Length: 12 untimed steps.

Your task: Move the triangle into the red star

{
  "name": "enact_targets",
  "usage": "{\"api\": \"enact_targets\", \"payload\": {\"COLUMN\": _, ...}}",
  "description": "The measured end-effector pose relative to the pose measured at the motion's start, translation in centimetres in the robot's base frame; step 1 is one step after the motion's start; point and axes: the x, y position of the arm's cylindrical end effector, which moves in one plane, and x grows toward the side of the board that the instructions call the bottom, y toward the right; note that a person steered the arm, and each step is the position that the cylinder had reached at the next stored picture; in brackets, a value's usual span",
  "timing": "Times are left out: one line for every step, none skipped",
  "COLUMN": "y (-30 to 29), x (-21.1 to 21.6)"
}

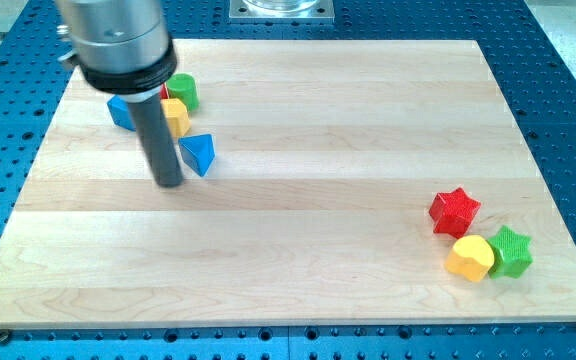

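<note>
Moving: my tip is low, just left of the blue triangle
Red star: lying well apart, at the view's right
Claw: none showing

This is a robotics lab bench. A pale wooden board of glued planks lies on a blue metal breadboard table drilled with a regular grid of threaded holes. A square grey metal mounting plate sits at the view's top edge. A grey cylindrical robot arm housing carries a straight dark rod.
</note>
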Motion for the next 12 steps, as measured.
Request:
{"api": "enact_targets", "payload": {"y": 2.1, "x": -2.6}}
{"api": "enact_targets", "payload": {"y": -0.5, "x": -5.8}}
{"api": "enact_targets", "payload": {"y": 9.0, "x": -4.9}}
{"api": "enact_targets", "payload": {"y": 17.4, "x": -0.4}}
{"api": "enact_targets", "payload": {"y": 22.4, "x": 3.4}}
{"api": "enact_targets", "payload": {"y": 19.3, "x": 0.5}}
{"api": "enact_targets", "payload": {"y": 15.5, "x": -0.9}}
{"api": "enact_targets", "payload": {"y": 10.0, "x": 1.3}}
{"api": "enact_targets", "payload": {"y": 13.7, "x": 4.6}}
{"api": "enact_targets", "payload": {"y": 17.9, "x": 5.6}}
{"api": "enact_targets", "payload": {"y": 14.4, "x": 2.5}}
{"api": "enact_targets", "payload": {"y": 18.2, "x": 2.3}}
